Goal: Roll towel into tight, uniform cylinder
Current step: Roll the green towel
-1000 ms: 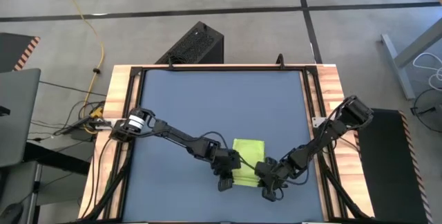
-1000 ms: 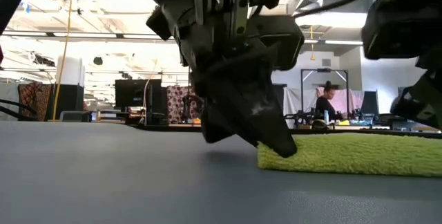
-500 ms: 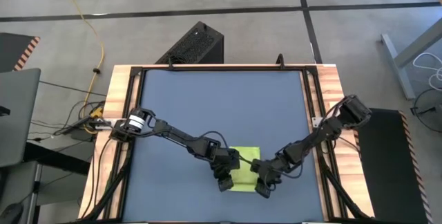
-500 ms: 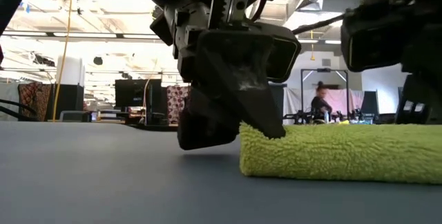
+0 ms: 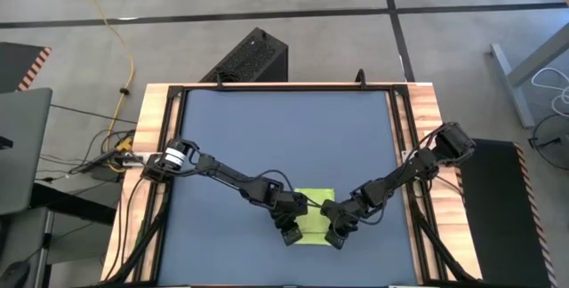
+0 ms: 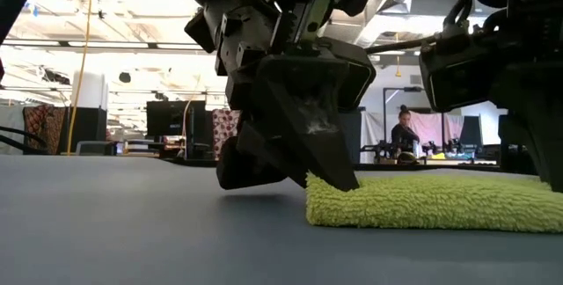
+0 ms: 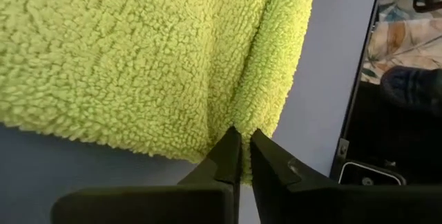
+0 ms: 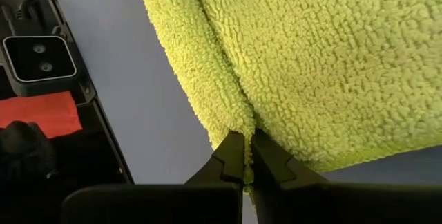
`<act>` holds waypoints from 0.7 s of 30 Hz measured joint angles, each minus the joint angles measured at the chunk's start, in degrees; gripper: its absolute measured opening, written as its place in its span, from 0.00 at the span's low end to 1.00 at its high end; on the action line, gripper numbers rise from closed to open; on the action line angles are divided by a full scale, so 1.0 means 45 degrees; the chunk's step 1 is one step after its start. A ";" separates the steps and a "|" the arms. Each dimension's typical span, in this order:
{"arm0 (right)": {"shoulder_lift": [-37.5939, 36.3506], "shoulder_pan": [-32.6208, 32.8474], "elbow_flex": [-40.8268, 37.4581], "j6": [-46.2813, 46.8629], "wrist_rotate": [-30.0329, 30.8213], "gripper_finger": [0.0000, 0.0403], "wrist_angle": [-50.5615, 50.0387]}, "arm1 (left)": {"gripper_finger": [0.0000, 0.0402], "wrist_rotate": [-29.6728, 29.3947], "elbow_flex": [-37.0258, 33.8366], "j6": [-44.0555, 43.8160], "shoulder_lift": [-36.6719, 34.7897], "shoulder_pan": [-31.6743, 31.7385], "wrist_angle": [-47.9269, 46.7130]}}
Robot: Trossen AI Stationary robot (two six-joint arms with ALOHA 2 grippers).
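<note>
The lime towel (image 5: 313, 220) lies as a small folded pad on the mat near the front edge, between both grippers. My left gripper (image 5: 291, 230) is at its left front corner and my right gripper (image 5: 336, 233) at its right front corner. In the left wrist view the left gripper (image 7: 240, 156) is shut on a fold at the edge of the towel (image 7: 138, 58). In the right wrist view the right gripper (image 8: 247, 156) is shut on a fold of the towel (image 8: 331, 58). In the low view the towel (image 6: 440, 204) lies flat and thick beside the left gripper (image 6: 330, 178).
The dark blue-grey mat (image 5: 267, 137) covers the table inside a wooden frame (image 5: 151, 110). A black box (image 5: 253, 57) stands on the floor past the far edge. A person (image 6: 405, 135) sits far off in the room behind.
The towel has become shorter and thicker, and its left edge has shifted left. My right gripper has stayed about in place. Both stay at the towel's front corners.
</note>
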 joint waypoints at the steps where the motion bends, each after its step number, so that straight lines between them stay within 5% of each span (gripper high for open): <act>1: 0.0127 0.0000 0.0000 0.0005 0.0000 0.07 0.0010 | 0.05 -0.0005 -0.0003 0.0048 -0.0004 0.0005 -0.0034; 13: 0.0266 -0.0097 -0.0023 0.0130 0.0193 0.07 -0.0488 | 0.21 -0.0353 -0.0086 0.1671 -0.1045 0.0199 -0.0783; 18: 0.0271 -0.0171 -0.0024 0.0243 0.0209 0.07 -0.0516 | 0.21 -0.2928 -0.0052 0.3135 -0.2015 -0.0162 -0.0541; 21: 0.0271 -0.0228 -0.0024 0.0252 0.0209 0.07 -0.0516 | 0.21 -0.5100 -0.0033 0.4829 -0.2210 -0.0774 0.1428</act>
